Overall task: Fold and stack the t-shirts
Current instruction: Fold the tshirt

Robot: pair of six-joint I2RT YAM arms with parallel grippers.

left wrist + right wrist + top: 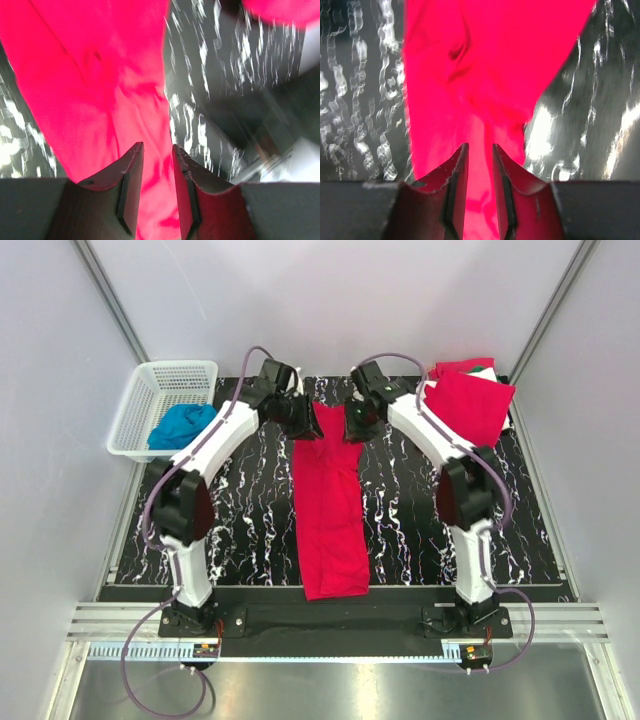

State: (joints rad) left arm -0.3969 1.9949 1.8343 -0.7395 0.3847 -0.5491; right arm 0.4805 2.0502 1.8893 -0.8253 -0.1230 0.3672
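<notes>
A bright red t-shirt, folded into a long narrow strip, lies down the middle of the black marbled mat. Its far end lies on the mat below both grippers. My left gripper is partly open above the far end's left side, with red cloth running below its jaws in the left wrist view. My right gripper is opening above the right side, with nothing in its jaws. A stack of folded red t-shirts sits at the back right, with white and green showing at its far edge.
A white plastic basket stands at the back left, on the mat's corner, holding a blue cloth. Grey walls with metal posts close in the back and sides. A metal rail runs along the near edge.
</notes>
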